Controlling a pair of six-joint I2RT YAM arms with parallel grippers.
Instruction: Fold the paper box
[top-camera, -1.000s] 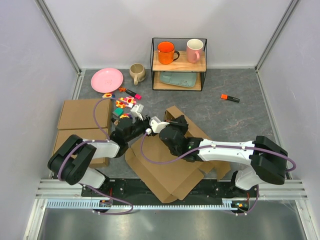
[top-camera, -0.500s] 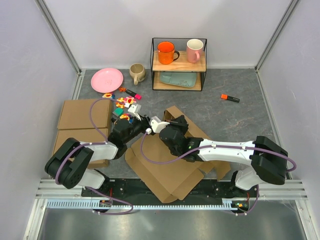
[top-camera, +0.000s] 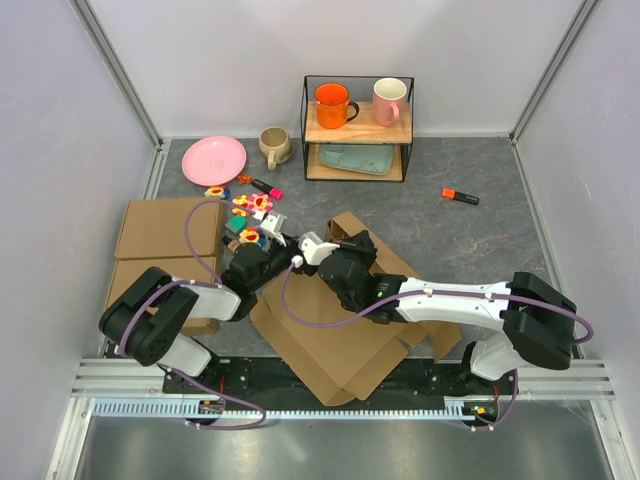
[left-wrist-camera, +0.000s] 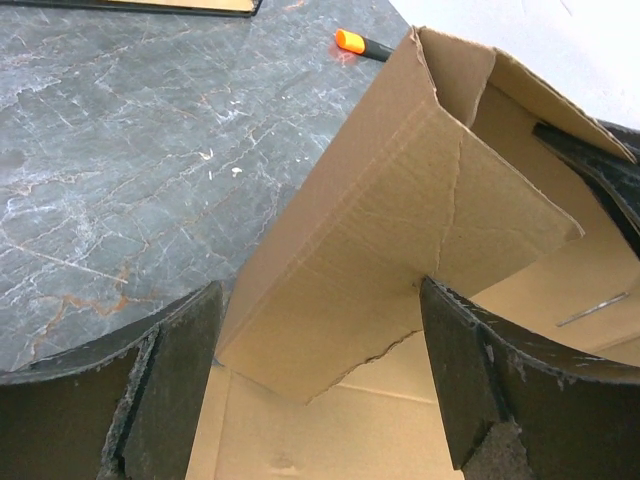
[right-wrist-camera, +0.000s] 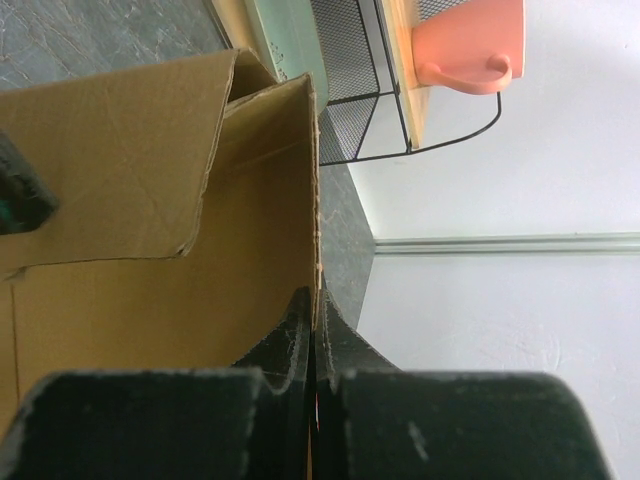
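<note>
Right gripper (right-wrist-camera: 314, 322) pinches paper box (left-wrist-camera: 380, 200) wall; left gripper (left-wrist-camera: 320, 345) gapes, seemingly clear.

- We log a grey marbled table (top-camera: 480, 240) under everything.
- We count one black wire rack with wooden shelves (top-camera: 360, 127) at the far wall.
- On its upper shelf we list an orange mug (top-camera: 332, 104) at the left and a pink mug (top-camera: 389, 100) at the right.
- On its lower shelf: a pale teal tray (top-camera: 355, 158).
- Left of the rack: a beige mug (top-camera: 273, 146), then a pink plate (top-camera: 213, 159).
- Near the plate we note a scatter of small coloured pieces (top-camera: 250, 208).
- Far right: an orange marker (top-camera: 460, 196), alone.
- Left side: a pair of flat brown boxes (top-camera: 160, 228), set edge to edge.
</note>
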